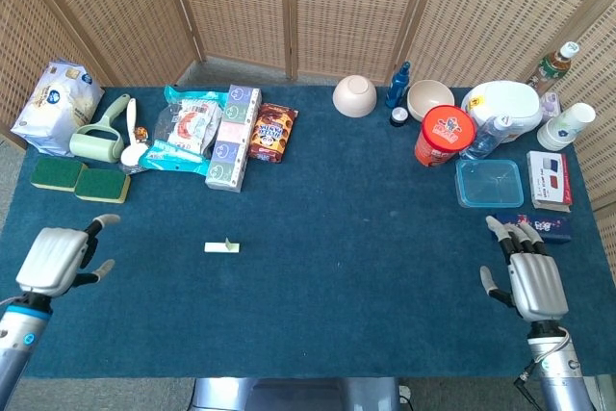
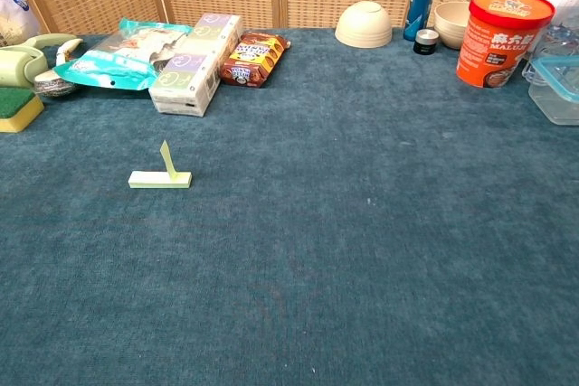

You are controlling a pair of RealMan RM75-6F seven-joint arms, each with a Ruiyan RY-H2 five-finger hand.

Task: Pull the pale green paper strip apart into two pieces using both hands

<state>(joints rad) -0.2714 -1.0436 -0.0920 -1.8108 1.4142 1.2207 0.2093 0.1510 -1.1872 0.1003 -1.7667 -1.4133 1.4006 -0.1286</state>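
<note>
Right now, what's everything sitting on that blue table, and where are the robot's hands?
paper strip: 1, pale green, left of centre, one end sticking up
sponges: 2, green and yellow, far left
lint roller: 1, pale green, back left
snack packets and boxes: several, mixed colours, back left
bowls: 2, cream, back centre
red tub: 1, back right
clear container: 1, blue-rimmed, right
paper cup: 1, white, far right
left hand: 1, silver, front left, holding nothing
right hand: 1, silver, front right, holding nothing
</note>
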